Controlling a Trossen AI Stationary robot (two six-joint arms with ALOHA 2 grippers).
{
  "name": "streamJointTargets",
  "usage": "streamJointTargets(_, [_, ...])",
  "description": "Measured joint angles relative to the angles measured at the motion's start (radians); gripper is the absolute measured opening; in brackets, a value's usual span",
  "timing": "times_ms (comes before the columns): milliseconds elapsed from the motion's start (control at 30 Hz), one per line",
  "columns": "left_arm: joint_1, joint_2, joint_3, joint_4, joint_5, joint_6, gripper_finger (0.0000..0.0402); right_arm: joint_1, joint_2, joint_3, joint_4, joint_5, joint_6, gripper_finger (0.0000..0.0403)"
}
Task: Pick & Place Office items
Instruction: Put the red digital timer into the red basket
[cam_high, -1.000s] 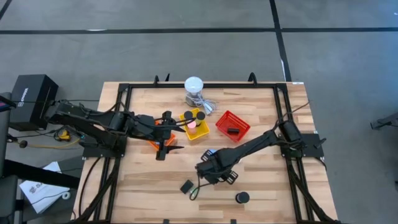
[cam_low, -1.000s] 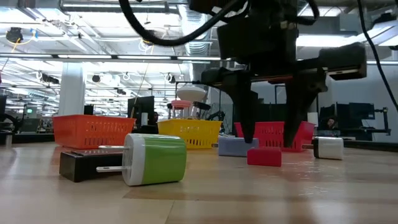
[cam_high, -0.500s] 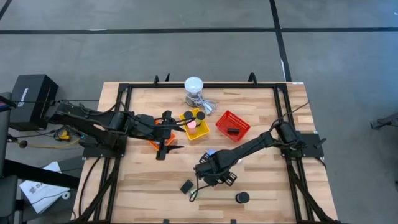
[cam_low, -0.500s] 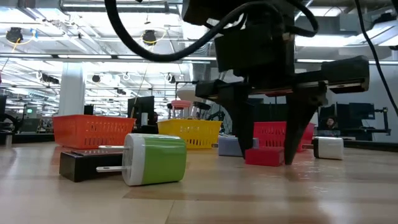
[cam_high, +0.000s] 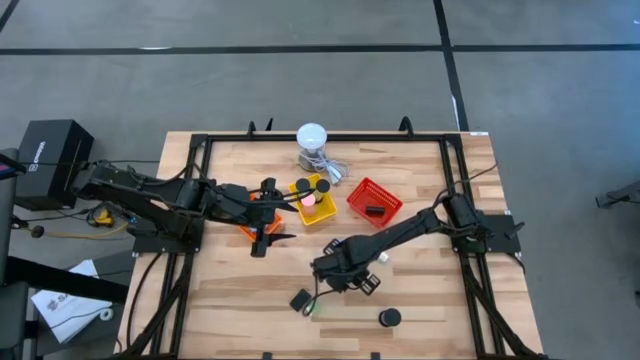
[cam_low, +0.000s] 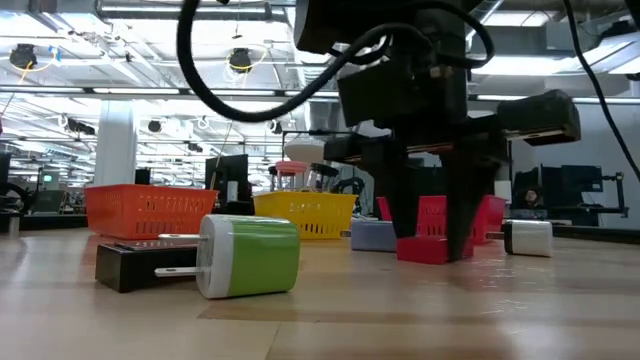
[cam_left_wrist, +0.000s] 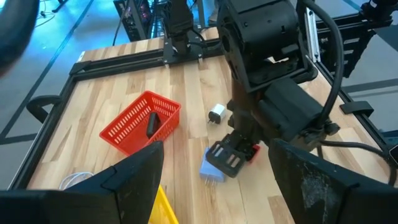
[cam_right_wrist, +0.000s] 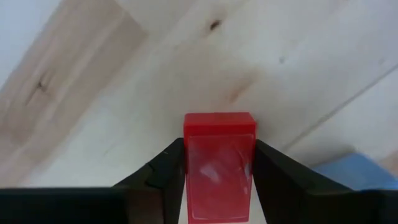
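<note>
Red basket (cam_high: 374, 200): black bar (cam_high: 374, 211) inside. Right gripper (cam_right_wrist: 219, 180) clamped on red block (cam_right_wrist: 219, 165); left gripper (cam_left_wrist: 214, 186) wide open, empty.

Two dark, boxy jointed arms trailing black cables, each ending in tapered black fingers.

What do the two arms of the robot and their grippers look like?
Both arms are dark, nearly black, built of jointed boxy segments. Black cables loop over the right arm's wrist. The right gripper has two tapered black fingers below a wide crossbar. The left gripper has the same dark fingers, broad and flat.
</note>
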Motion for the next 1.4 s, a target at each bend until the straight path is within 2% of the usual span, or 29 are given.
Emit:
streamJointTargets(167, [0.0, 0.0, 0.0, -0.001, 0.0, 0.0, 0.0284, -0.009, -0.001, 0.0, -0.063, 0.001, 0.01, 0.0167])
streamJointTargets(433, [0.0, 0.0, 0.0, 0.0, 0.0, 0.001, 0.0284, -0.04, -0.056, 0.0, -0.187, 0.01, 0.093, 0.0142])
streamJointTargets(633, [0.0, 0.0, 0.0, 0.008, 0.0, 0.003, 0.0284, -0.091, -0.14, -0.001, -0.343, 0.175, 0.137, 0.0159])
streamJointTargets(767, [0.0, 0.0, 0.0, 0.009, -0.001, 0.003, 0.0284, -0.16, -0.221, -0.002, -0.394, 0.234, 0.175, 0.0147])
streamJointTargets(933, [0.0, 0.0, 0.0, 0.006, 0.0, 0.003, 0.0284, -0.273, -0.304, -0.02, -0.377, 0.239, 0.183, 0.0142])
streamJointTargets(1133, [0.0, 0.0, 0.0, 0.006, 0.0, 0.003, 0.0284, -0.407, -0.368, -0.135, -0.272, 0.23, 0.168, 0.0156])
streamJointTargets(1400, [0.0, 0.0, 0.0, 0.007, 0.0, 0.003, 0.0284, -0.514, -0.314, -0.213, -0.066, 0.215, 0.164, 0.015])
